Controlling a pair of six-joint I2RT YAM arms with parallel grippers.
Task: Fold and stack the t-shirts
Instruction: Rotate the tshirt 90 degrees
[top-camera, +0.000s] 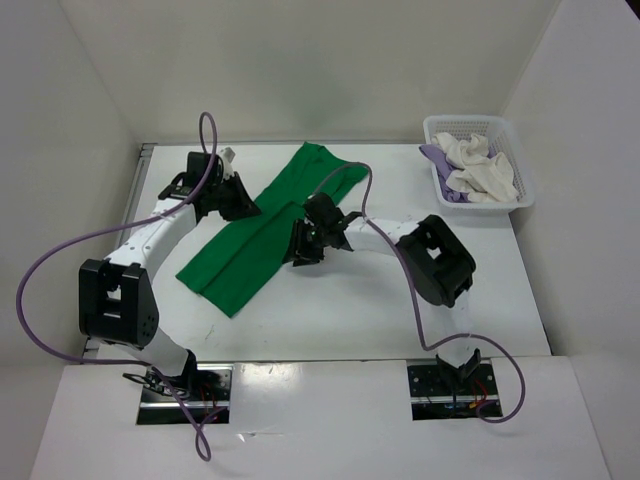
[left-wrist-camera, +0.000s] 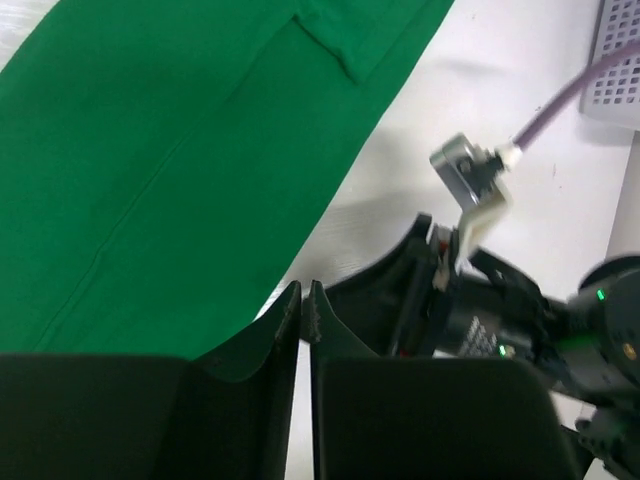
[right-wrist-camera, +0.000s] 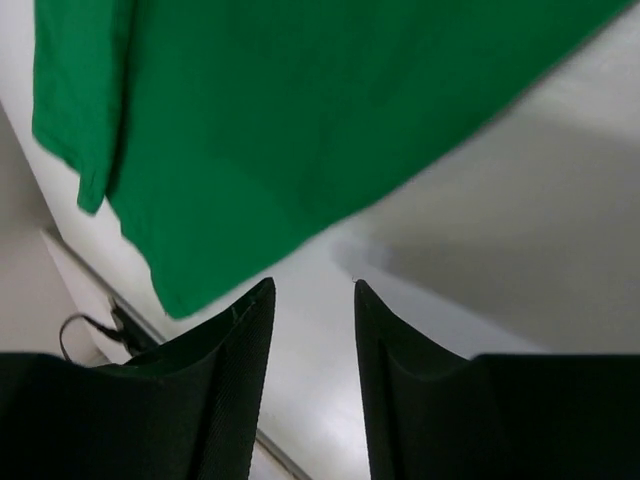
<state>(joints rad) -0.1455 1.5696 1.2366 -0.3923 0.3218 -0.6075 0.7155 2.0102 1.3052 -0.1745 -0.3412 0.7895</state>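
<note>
The green t-shirt (top-camera: 245, 260) lies flat on the table as a long diagonal strip, folded lengthwise. My left gripper (top-camera: 245, 208) is at the strip's left edge near its upper half. In the left wrist view the left gripper (left-wrist-camera: 305, 290) is shut, with only a hairline gap and no cloth seen in it, beside the green cloth (left-wrist-camera: 180, 150). My right gripper (top-camera: 300, 255) stands at the strip's right edge. In the right wrist view the right gripper (right-wrist-camera: 313, 290) is open over bare table, just off the green hem (right-wrist-camera: 300, 120). The white t-shirt (top-camera: 480, 170) and the lavender one (top-camera: 435, 157) lie bunched in the basket.
A white lattice basket (top-camera: 470, 122) stands at the back right corner of the table; its corner (left-wrist-camera: 620, 80) shows in the left wrist view. White walls close in the table on three sides. Purple cables loop off both arms.
</note>
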